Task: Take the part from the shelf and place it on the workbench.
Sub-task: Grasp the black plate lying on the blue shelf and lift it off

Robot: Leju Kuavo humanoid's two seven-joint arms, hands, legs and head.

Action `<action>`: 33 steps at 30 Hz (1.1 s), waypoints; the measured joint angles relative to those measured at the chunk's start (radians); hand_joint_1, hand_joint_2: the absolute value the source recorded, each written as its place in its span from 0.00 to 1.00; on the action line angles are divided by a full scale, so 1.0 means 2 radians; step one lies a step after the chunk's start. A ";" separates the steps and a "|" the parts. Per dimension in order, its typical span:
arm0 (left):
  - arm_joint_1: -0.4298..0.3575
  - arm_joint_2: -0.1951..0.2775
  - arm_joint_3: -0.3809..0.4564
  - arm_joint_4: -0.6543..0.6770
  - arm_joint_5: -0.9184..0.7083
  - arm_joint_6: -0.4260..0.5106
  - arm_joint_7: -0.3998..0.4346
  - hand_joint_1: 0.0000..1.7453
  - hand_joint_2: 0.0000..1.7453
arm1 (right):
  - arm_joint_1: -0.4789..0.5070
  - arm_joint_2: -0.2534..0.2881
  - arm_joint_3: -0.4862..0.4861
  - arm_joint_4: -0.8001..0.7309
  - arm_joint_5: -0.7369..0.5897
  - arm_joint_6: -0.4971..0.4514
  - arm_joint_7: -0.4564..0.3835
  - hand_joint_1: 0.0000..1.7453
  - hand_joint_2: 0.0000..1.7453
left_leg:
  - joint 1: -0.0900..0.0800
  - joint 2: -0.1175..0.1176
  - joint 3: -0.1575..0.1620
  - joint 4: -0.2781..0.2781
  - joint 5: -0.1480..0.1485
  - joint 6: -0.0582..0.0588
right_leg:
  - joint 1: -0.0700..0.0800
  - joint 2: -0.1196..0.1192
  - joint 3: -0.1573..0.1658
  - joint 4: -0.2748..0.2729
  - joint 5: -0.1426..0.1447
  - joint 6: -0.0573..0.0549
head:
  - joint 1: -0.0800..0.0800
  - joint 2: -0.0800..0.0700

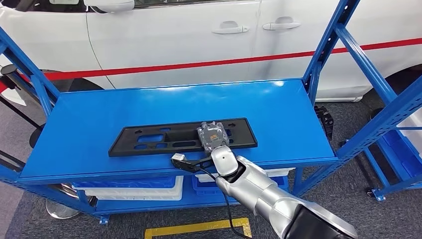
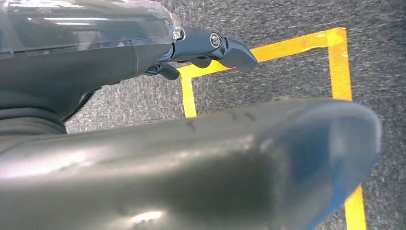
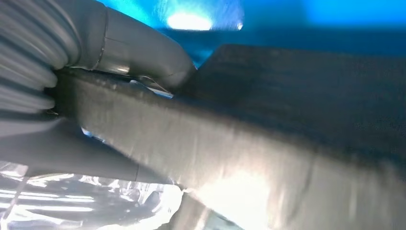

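The part point(image 1: 182, 137) — a long black plastic panel with cut-outs — is held just above the blue shelf point(image 1: 99, 119), close to its front edge. The right hand point(image 1: 213, 135) rests on it toward its right end. In the right wrist view the thumb point(image 3: 139, 50) lies on one face of the panel edge point(image 3: 230, 148) and the grey palm sits under the other, so the hand looks clamped on the edge. How firmly, I cannot tell.

The left hand point(image 2: 206, 48) hangs over grey floor point(image 2: 287, 72) marked with yellow tape point(image 2: 337, 62). Its dark fingers look loosely curled and hold nothing I can make out.

My reading: the grasp is set and the lift is under way. The grip sits off-centre on a long, light panel, so the far left end will probably droop or swing. Raise it slowly and level, clear the shelf lip before drawing back, and mind the blue uprights point(image 1: 318, 64) on either side when turning away — the panel's length could catch one. If it tips, set it down and regrip nearer the middle.
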 joint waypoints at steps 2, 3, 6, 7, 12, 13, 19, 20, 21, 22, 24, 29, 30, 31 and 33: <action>0.002 0.000 0.000 0.000 -0.001 0.000 0.000 0.00 0.00 | 0.002 -0.006 -0.018 -0.016 0.013 -0.010 0.011 1.00 1.00 | 0.001 0.000 -0.003 0.002 0.012 -0.002 | 0.000 0.001 -0.001 0.002 -0.001 0.001 | 0.000 0.000; 0.003 0.000 0.000 0.000 -0.001 0.000 0.000 0.00 0.00 | 0.002 -0.009 -0.029 -0.027 0.021 -0.014 0.015 1.00 1.00 | 0.002 0.000 0.010 -0.027 0.031 -0.001 | 0.000 0.001 -0.001 0.004 -0.002 0.002 | 0.000 0.000; 0.004 0.000 0.000 0.000 0.000 0.000 0.000 0.00 0.00 | -0.008 -0.018 -0.070 -0.065 0.044 -0.028 0.018 1.00 1.00 | 0.002 0.000 0.048 -0.115 0.069 0.002 | 0.002 0.003 -0.006 0.013 -0.007 0.008 | 0.000 0.000; 0.004 -0.001 0.000 0.000 0.001 0.000 0.000 0.00 0.00 | -0.013 -0.021 -0.085 -0.078 0.051 -0.033 0.018 1.00 1.00 | 0.001 0.000 0.050 -0.123 0.069 0.004 | 0.003 0.004 -0.009 0.015 -0.007 0.010 | 0.000 0.000; 0.007 -0.003 0.002 0.000 0.003 0.000 -0.003 0.00 0.00 | -0.046 -0.032 -0.151 -0.141 0.075 -0.045 0.007 1.00 1.00 | 0.002 -0.001 0.048 -0.127 0.070 0.020 | 0.000 0.004 -0.027 0.047 -0.027 0.023 | 0.001 0.000; 0.007 -0.004 0.002 0.000 0.003 0.000 -0.004 0.00 0.00 | -0.053 -0.034 -0.161 -0.152 0.078 -0.045 0.004 1.00 1.00 | 0.002 -0.001 0.048 -0.128 0.070 0.021 | -0.001 0.004 -0.041 0.076 -0.042 0.024 | 0.001 0.000; 0.007 -0.007 0.004 0.000 0.001 -0.001 -0.008 0.00 0.25 | -0.087 -0.040 -0.206 -0.198 0.081 -0.056 -0.012 1.00 1.00 | 0.001 -0.003 0.051 -0.126 0.067 0.023 | -0.001 0.003 -0.062 0.095 -0.017 0.022 | 0.001 0.000; 0.006 -0.008 0.004 0.000 0.000 -0.002 -0.010 0.00 0.50 | -0.092 -0.041 -0.212 -0.204 0.077 -0.062 -0.017 1.00 1.00 | 0.001 -0.003 0.052 -0.126 0.065 0.021 | 0.001 0.003 -0.048 0.062 -0.002 0.020 | 0.001 0.000; 0.006 -0.009 0.004 0.000 -0.001 -0.003 -0.011 0.00 0.75 | -0.097 -0.041 -0.217 -0.210 0.070 -0.068 -0.022 1.00 1.00 | 0.000 -0.003 0.051 -0.125 0.065 0.020 | 0.002 0.004 -0.036 0.036 0.006 0.018 | 0.001 0.000; 0.006 -0.009 0.004 0.000 -0.002 -0.003 -0.013 0.00 1.00 | -0.100 -0.041 -0.222 -0.216 0.060 -0.075 -0.029 1.00 1.00 | -0.001 -0.003 0.051 -0.125 0.064 0.018 | 0.003 0.004 -0.031 0.023 0.008 0.016 | 0.001 0.000; 0.006 -0.010 0.004 0.000 -0.005 -0.002 -0.015 0.00 1.00 | -0.102 -0.042 -0.230 -0.227 0.029 -0.085 -0.047 1.00 1.00 | -0.002 -0.003 0.051 -0.126 0.064 0.013 | 0.004 0.004 -0.030 0.017 0.005 0.013 | 0.001 0.000; 0.007 -0.011 0.003 0.000 -0.009 0.005 -0.018 0.00 1.00 | -0.092 -0.043 -0.246 -0.264 -0.109 -0.099 -0.114 1.00 1.00 | -0.001 -0.001 0.015 -0.045 0.017 0.003 | 0.000 0.003 -0.023 0.011 0.006 0.003 | 0.000 0.000; 0.007 -0.011 0.003 0.000 -0.008 0.007 -0.018 0.00 1.00 | -0.086 -0.043 -0.248 -0.272 -0.145 -0.100 -0.130 1.00 1.00 | -0.001 -0.001 -0.002 -0.011 0.005 0.002 | 0.000 0.003 -0.023 0.011 0.006 0.002 | 0.000 0.000; 0.008 -0.011 0.003 0.000 -0.008 0.010 -0.018 0.00 1.00 | -0.078 -0.043 -0.251 -0.281 -0.182 -0.100 -0.146 1.00 1.00 | 0.000 -0.001 -0.014 0.011 0.001 0.001 | 0.001 0.003 -0.022 0.011 0.005 0.002 | 0.000 0.000; 0.009 -0.011 0.004 0.000 -0.005 0.015 -0.018 0.00 1.00 | -0.059 -0.043 -0.256 -0.299 -0.253 -0.099 -0.175 1.00 1.00 | 0.000 -0.001 -0.011 -0.001 0.021 0.002 | 0.001 0.004 -0.021 0.013 0.003 0.002 | 0.000 0.000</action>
